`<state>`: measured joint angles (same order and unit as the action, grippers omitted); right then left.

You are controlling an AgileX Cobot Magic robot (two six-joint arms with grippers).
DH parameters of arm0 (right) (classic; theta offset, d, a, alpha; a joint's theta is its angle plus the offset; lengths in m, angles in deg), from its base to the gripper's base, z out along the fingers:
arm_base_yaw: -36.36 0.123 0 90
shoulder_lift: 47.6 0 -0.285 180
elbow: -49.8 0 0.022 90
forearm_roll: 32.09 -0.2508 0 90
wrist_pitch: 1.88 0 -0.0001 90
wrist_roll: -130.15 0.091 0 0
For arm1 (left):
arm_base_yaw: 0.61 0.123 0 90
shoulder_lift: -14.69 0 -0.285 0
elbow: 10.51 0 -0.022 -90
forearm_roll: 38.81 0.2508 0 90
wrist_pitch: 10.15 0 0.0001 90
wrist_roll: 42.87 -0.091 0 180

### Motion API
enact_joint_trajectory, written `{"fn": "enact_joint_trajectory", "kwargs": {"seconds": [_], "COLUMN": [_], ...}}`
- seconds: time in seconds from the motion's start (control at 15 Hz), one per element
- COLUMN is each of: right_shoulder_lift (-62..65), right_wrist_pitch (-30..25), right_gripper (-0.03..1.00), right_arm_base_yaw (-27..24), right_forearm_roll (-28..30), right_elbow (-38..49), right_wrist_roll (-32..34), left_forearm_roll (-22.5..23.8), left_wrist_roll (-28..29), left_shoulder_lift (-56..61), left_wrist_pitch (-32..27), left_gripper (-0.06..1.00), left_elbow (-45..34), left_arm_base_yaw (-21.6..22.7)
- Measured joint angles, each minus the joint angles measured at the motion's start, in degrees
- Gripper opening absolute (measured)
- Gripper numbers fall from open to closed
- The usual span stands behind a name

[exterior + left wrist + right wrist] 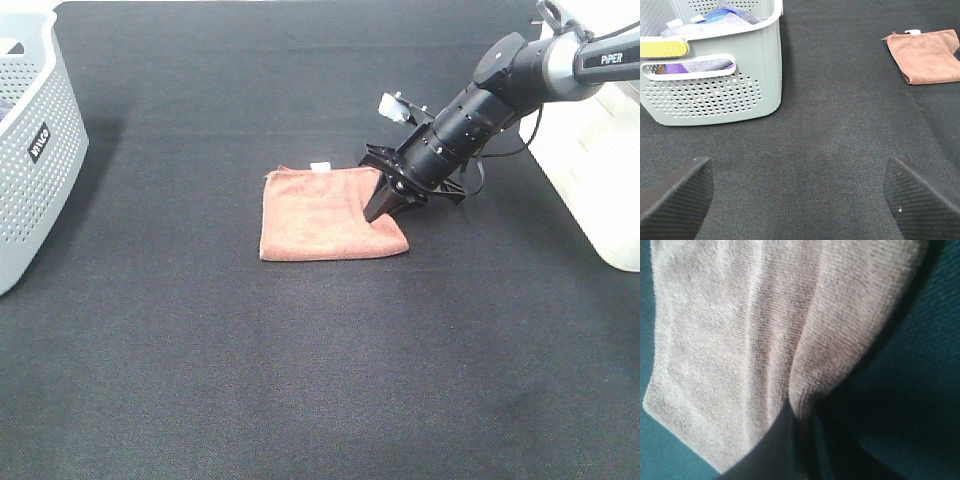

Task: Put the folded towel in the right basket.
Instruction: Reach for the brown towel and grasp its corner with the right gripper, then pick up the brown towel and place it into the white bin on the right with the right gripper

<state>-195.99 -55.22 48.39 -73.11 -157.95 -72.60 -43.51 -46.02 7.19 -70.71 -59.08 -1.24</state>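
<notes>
The folded towel (320,212), rust-orange with a small white tag, lies flat on the black table near the middle. My right gripper (377,210) reaches down onto its right edge and is shut on a pinched ridge of cloth. The right wrist view shows that ridge of towel (765,330) gathered between the closed fingers (780,445). The right basket (600,170), white, stands at the right edge behind the right arm. My left gripper (797,200) is open and empty high over the table. The towel (927,55) lies far ahead of it.
A grey perforated basket (30,150) stands at the left edge. The left wrist view shows this basket (715,95) holding several folded cloths. The black table mat (320,380) stretches across the front.
</notes>
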Motion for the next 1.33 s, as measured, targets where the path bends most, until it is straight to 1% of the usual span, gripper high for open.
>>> {"fn": "enact_joint_trajectory", "kwargs": {"seconds": [0.27, 0.67, 0.87, 1.0, 1.07, 1.13, 1.2, 1.27, 1.33], "right_shoulder_lift": [1.9, 12.0, 18.0, 23.2, 23.2, 25.2, 27.3, 29.9, 31.3], "right_wrist_pitch": [-1.1, -7.6, -9.0, -9.1, -9.1, -8.3, -7.4, -6.2, -5.5], "right_gripper": [0.01, 0.01, 0.01, 0.01, 0.01, 0.01, 0.01, 0.01, 0.01], "right_arm_base_yaw": [0.0, 0.2, 0.2, 0.2, 0.2, 0.2, 0.2, 0.2, 0.2], "right_forearm_roll": [0.8, 1.0, 2.5, 6.8, 6.8, 9.7, 13.3, 19.7, 23.8], "right_elbow": [-1.8, -3.7, -3.8, -3.8, -3.8, -3.8, -3.8, -3.8, -3.8], "right_wrist_roll": [0.0, 0.0, 0.0, 0.9, 0.9, 2.0, 3.4, 5.6, 7.0], "left_forearm_roll": [0.0, 0.0, 0.0, 0.0, 0.0, 0.0, 0.0, 0.0, 0.0], "left_wrist_roll": [0.0, 0.0, 0.0, 0.0, 0.0, 0.0, 0.0, 0.0, 0.0], "left_shoulder_lift": [0.0, 0.0, 0.0, 0.0, 0.0, 0.0, 0.0, 0.0, 0.0], "left_wrist_pitch": [0.0, 0.0, 0.0, 0.0, 0.0, 0.0, 0.0, 0.0, 0.0], "left_gripper": [0.88, 0.88, 0.88, 0.88, 0.88, 0.88, 0.88, 0.88, 0.88], "left_elbow": [0.0, 0.0, 0.0, 0.0, 0.0, 0.0, 0.0, 0.0, 0.0], "left_arm_base_yaw": [0.0, 0.0, 0.0, 0.0, 0.0, 0.0, 0.0, 0.0, 0.0]}}
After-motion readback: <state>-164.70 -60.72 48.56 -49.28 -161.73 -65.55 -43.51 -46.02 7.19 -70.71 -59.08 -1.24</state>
